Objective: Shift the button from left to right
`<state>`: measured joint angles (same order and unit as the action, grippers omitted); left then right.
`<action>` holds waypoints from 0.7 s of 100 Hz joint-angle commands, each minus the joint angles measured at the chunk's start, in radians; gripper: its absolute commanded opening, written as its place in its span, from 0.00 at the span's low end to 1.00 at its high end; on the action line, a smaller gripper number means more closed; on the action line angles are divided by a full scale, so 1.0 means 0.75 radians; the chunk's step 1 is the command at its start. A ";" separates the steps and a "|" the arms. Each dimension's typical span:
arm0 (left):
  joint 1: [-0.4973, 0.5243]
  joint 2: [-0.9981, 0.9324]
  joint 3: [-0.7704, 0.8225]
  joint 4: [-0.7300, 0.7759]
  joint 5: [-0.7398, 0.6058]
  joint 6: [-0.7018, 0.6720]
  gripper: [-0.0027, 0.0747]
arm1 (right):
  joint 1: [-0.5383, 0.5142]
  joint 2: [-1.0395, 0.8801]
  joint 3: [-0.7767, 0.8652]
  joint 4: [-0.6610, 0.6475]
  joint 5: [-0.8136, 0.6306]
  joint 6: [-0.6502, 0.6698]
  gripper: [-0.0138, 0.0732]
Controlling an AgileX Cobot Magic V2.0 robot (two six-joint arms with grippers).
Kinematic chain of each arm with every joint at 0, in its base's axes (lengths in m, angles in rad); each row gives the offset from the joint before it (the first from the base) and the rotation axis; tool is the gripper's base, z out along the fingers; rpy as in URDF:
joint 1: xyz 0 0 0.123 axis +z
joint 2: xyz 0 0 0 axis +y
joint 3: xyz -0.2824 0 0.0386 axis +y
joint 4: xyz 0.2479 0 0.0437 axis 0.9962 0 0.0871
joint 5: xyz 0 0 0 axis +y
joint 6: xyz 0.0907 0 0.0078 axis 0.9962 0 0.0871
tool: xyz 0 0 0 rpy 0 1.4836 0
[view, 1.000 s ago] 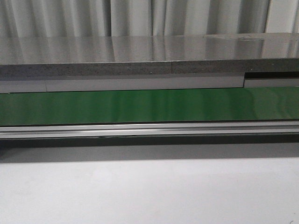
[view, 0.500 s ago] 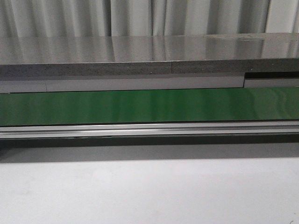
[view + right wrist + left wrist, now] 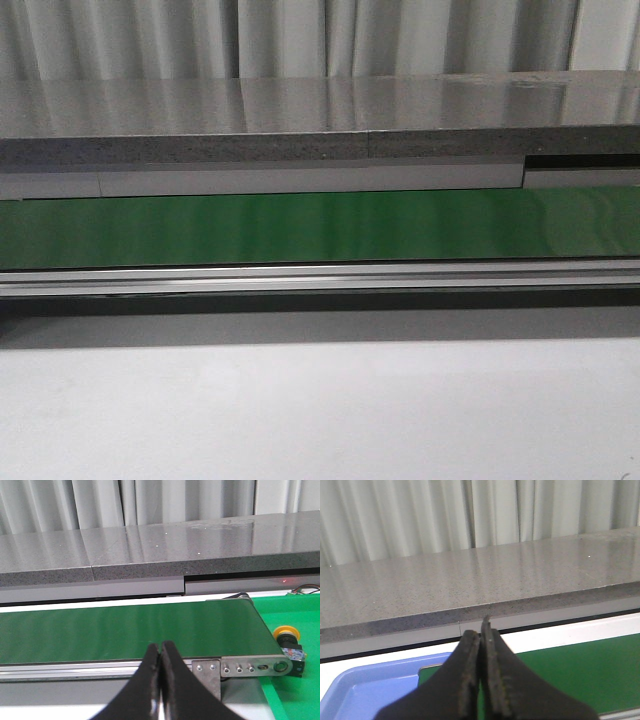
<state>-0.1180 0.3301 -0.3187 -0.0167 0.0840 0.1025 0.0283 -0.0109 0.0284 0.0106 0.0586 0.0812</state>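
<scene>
Resting past the belt's (image 3: pixel 125 630) end on the green surface, the button (image 3: pixel 288 639) already sits at the right, so both the left gripper (image 3: pixel 480 645) and right gripper (image 3: pixel 160 655), jaws closed and empty, should probably hold clear.

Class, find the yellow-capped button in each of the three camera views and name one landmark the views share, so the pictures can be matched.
Front view: the button is not in the picture.
Left wrist view: not in it either.
Right wrist view: the button lies on green surface just past the belt's end, beside the metal end bracket.
Shared landmark: the green belt in front of the grey stone ledge.
</scene>
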 commanded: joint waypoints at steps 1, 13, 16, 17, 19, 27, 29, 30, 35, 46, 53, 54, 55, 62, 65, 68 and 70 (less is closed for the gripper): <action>-0.012 0.011 -0.016 0.195 -0.112 -0.205 0.01 | 0.000 -0.028 -0.021 -0.014 -0.100 -0.002 0.08; -0.012 0.011 0.045 0.195 -0.188 -0.208 0.01 | 0.000 -0.028 -0.021 -0.014 -0.100 -0.002 0.08; -0.012 0.011 0.063 0.195 -0.216 -0.208 0.01 | 0.000 -0.028 -0.021 -0.014 -0.100 -0.002 0.08; -0.012 0.011 0.067 0.195 -0.222 -0.208 0.01 | 0.000 -0.028 -0.021 -0.014 -0.100 -0.002 0.08; -0.012 0.011 0.080 0.195 -0.236 -0.208 0.01 | 0.000 -0.028 -0.021 -0.014 -0.100 -0.002 0.08; -0.012 0.009 0.129 0.197 -0.272 -0.208 0.01 | 0.000 -0.028 -0.021 -0.014 -0.100 -0.002 0.08; -0.012 0.009 0.140 0.197 -0.276 -0.208 0.01 | 0.000 -0.028 -0.021 -0.014 -0.100 -0.002 0.08; -0.012 0.009 0.143 0.197 -0.279 -0.208 0.01 | 0.000 -0.028 -0.021 -0.014 -0.100 -0.002 0.08; -0.012 0.009 0.165 0.197 -0.279 -0.208 0.01 | 0.000 -0.028 -0.021 -0.014 -0.100 -0.002 0.08; 0.006 -0.029 0.211 0.197 -0.279 -0.210 0.01 | 0.000 -0.028 -0.021 -0.014 -0.100 -0.002 0.08; 0.027 -0.076 0.236 0.197 -0.279 -0.210 0.01 | 0.000 -0.028 -0.021 -0.014 -0.100 -0.002 0.08; 0.028 -0.086 0.238 0.197 -0.279 -0.210 0.01 | 0.000 -0.028 -0.021 -0.014 -0.100 -0.002 0.08; 0.034 -0.092 0.243 0.197 -0.279 -0.210 0.01 | 0.000 -0.028 -0.021 -0.014 -0.100 -0.002 0.08; 0.059 -0.150 0.268 0.197 -0.279 -0.210 0.01 | 0.000 -0.028 -0.021 -0.014 -0.100 -0.002 0.08; 0.069 -0.172 0.279 0.197 -0.277 -0.210 0.01 | 0.000 -0.028 -0.021 -0.014 -0.100 -0.002 0.08; 0.079 -0.199 0.289 0.197 -0.277 -0.210 0.01 | 0.000 -0.028 -0.021 -0.014 -0.100 -0.002 0.08; 0.085 -0.210 0.297 0.197 -0.277 -0.210 0.01 | 0.000 -0.028 -0.021 -0.014 -0.100 -0.002 0.08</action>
<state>-0.0729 0.2033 -0.0848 0.1321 -0.0412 -0.0448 0.0283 -0.0109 0.0284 0.0106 0.0586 0.0812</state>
